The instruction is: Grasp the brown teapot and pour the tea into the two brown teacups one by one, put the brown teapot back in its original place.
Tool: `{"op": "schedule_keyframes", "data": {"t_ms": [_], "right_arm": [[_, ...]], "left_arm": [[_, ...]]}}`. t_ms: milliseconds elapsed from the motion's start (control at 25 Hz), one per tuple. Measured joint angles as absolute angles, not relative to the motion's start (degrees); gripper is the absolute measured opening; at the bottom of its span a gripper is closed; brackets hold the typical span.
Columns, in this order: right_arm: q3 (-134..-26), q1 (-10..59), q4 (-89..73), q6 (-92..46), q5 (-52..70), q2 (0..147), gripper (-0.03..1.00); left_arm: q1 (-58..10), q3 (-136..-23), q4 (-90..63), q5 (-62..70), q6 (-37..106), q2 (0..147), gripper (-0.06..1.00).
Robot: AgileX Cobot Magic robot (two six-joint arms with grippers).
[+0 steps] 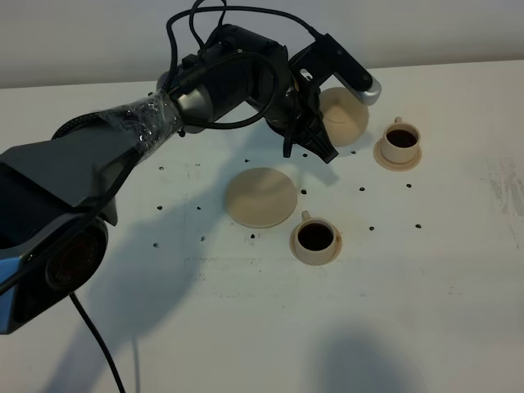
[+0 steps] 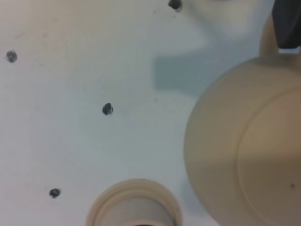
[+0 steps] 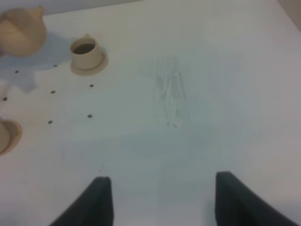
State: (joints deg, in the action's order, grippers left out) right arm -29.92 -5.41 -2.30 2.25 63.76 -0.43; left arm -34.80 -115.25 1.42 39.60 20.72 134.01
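The brown teapot [image 1: 345, 117] hangs above the table at the back, between the tray and the far teacup. My left gripper [image 1: 321, 135] is shut on it at its handle side. In the left wrist view the teapot [image 2: 244, 150] fills the right half, with one dark finger [image 2: 288, 23] at its edge and a teacup's rim [image 2: 134, 205] below. Both teacups, far [image 1: 399, 142] and near [image 1: 315, 240], stand on saucers and hold dark tea. The round tray [image 1: 260, 196] is bare. My right gripper [image 3: 164, 202] is open over bare table, far from the far teacup [image 3: 87, 54] and the teapot [image 3: 21, 30].
The white table [image 1: 442, 278] has small dark dots around the tea set and a scuffed patch [image 3: 169, 94] to the right. The left arm's black cable [image 1: 98, 344] trails off the front edge. The near teacup's saucer [image 3: 7, 136] shows at the edge of the right wrist view.
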Motion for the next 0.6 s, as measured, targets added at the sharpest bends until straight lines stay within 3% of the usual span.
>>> {"op": "schedule_keyframes", "data": {"t_ms": [600], "right_arm": [[-29.92, -5.41, -2.3, 2.25, 63.76, -0.43, 0.47]], "left_arm": [[-34.62, -115.25, -1.88, 41.01, 18.24, 138.39, 0.09]]}}
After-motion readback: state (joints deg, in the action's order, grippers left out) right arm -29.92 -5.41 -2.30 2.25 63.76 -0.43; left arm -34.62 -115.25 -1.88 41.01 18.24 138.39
